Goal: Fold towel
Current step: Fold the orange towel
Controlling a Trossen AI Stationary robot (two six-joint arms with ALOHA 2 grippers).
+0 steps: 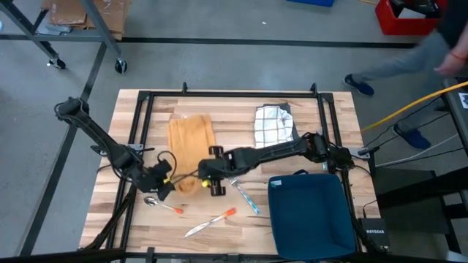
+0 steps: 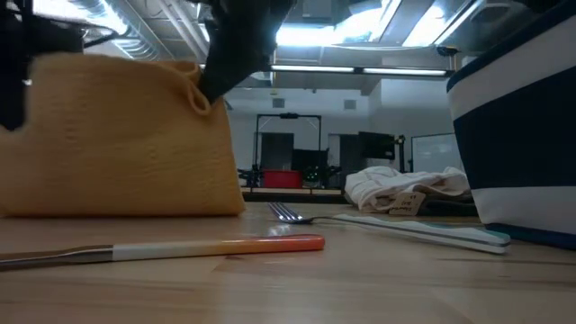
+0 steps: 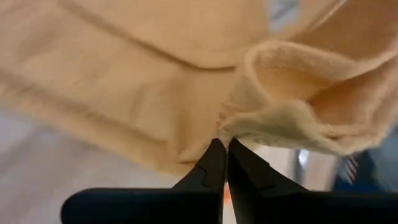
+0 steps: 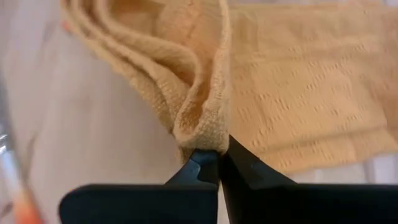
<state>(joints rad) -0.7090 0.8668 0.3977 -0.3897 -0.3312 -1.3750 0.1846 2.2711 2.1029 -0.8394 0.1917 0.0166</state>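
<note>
Orange towel (image 1: 189, 137): near edge hidden under both arms. Left end effector (image 3: 225, 148) and right end effector (image 4: 214, 155) each pinch a towel corner. Blue bin (image 1: 307, 212), right of towel: contents not visible.

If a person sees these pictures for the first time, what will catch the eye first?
First comes the orange towel in the middle of the table, with both grippers shut on its near edge: the left gripper and the right gripper each pinch a bunched corner, lifted above the wood. Next, the dark blue bag at the near right, and the checked cloth at the far side.
</note>
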